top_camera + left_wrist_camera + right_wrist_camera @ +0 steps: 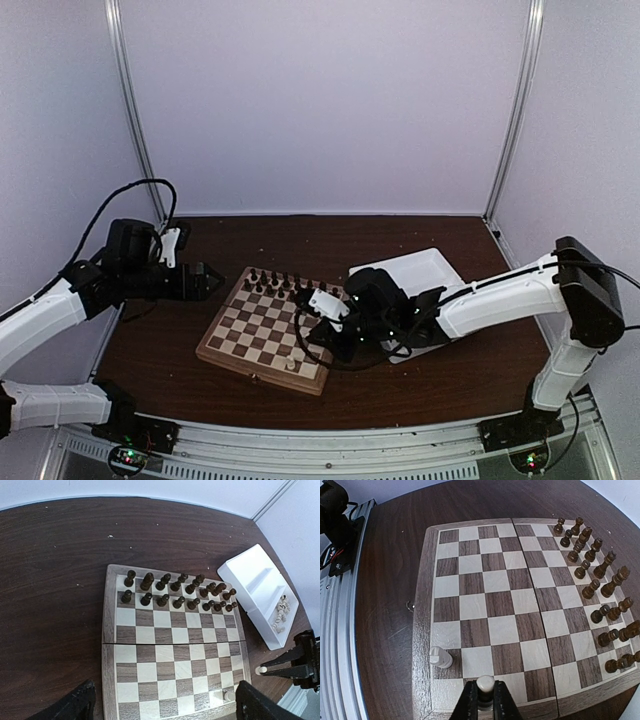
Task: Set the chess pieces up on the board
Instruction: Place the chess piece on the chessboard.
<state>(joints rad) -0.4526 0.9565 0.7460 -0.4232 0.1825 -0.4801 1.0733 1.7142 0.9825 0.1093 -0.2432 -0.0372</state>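
R gripper (485, 687) is clamped tight on a cream pawn (485, 682), held at the very fingertips by the R edge of the chessboard (262, 322), near its front corner. Left wrist view puts the pawn just outside the chessboard's frame, over the table (160, 350). Its round head pokes up above the fingers toward the wrist cam. The body is pinched betw. them & mostly hidden, so the long axis looks roughly upright, but exact tilt can't be told. One cream rook (440, 656) stands upright on the front rank, on the dark sq. next to the R corner sq., apart from the gripper. Chessboard sits a bit skewed to the table edge, fold seam running L–R. Dark pieces (172, 592) fill the 2 far ranks, all upright. More cream pieces (280, 614) lie jumbled in one compartment of the white tray (250, 575), just R of the chessboard's far corner. L gripper (210, 282) hangs off the far-L corner, fingers spread wide, nothing betw. them, pointing toward the chessboard.
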